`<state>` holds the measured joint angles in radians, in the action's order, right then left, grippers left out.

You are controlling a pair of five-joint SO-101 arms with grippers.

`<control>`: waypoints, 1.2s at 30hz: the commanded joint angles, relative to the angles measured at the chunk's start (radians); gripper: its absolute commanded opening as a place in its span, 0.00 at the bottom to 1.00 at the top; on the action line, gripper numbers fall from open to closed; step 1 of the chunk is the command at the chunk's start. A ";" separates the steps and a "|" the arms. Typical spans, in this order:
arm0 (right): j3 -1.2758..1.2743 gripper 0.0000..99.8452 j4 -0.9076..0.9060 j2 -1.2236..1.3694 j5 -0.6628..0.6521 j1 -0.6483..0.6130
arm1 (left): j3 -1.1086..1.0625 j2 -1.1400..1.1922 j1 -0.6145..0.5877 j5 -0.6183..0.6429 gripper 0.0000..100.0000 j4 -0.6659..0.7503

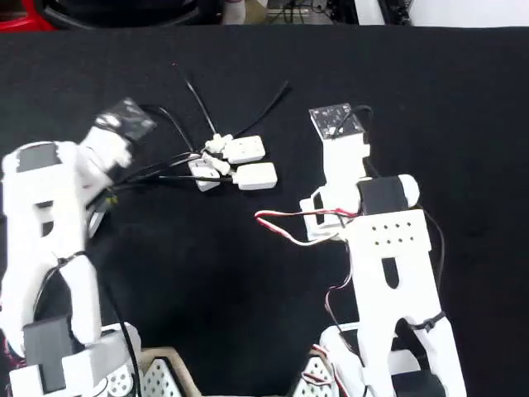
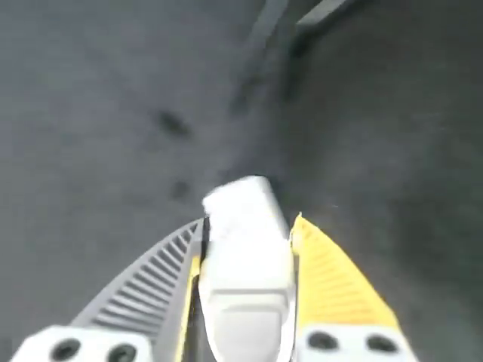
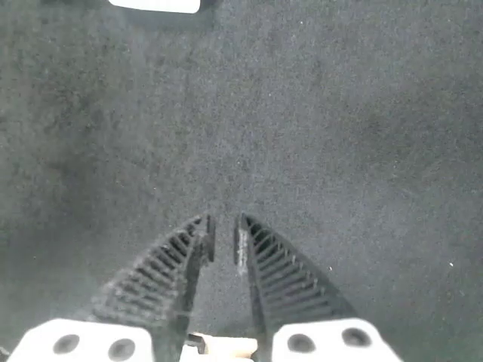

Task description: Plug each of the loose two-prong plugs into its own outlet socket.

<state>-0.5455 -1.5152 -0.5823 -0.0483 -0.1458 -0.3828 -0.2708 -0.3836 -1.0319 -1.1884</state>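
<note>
Three white outlet sockets (image 1: 245, 150) (image 1: 257, 175) lie grouped at mid table. Small white plugs (image 1: 216, 145) (image 1: 206, 172) with black cables (image 1: 157, 169) sit against the left ends of two; I cannot tell how far in they are. My left gripper (image 2: 249, 220) is shut on a white plug (image 2: 245, 256), held between a grey finger (image 2: 151, 279) and a yellow one (image 2: 332, 275) above the black cloth. The left arm (image 1: 103, 153) stands left of the sockets. My right gripper (image 3: 224, 226) hangs over bare cloth with its fingers nearly together and nothing between them; its arm (image 1: 343, 157) is right of the sockets.
A black cloth (image 1: 430, 99) covers the table. Red and white wires (image 1: 285, 225) loop out from the right arm. A white piece (image 3: 155, 4) shows at the edge of the right wrist view. A dark cable (image 2: 302, 19) crosses the cloth beyond the held plug.
</note>
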 commanded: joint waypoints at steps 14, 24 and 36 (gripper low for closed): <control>0.013 0.05 0.003 0.001 -0.006 0.008 | 0.202 0.235 -0.156 0.112 0.43 0.158; 0.013 0.05 0.003 0.001 -0.075 0.012 | 0.332 0.012 0.073 0.273 0.38 -0.157; 0.015 0.05 0.002 0.002 -0.299 0.218 | 0.048 0.222 0.506 0.549 0.31 0.486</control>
<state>-0.5455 -1.5152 -0.5823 -0.2923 0.0046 -0.3353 -0.0882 0.0629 -0.4979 -0.8247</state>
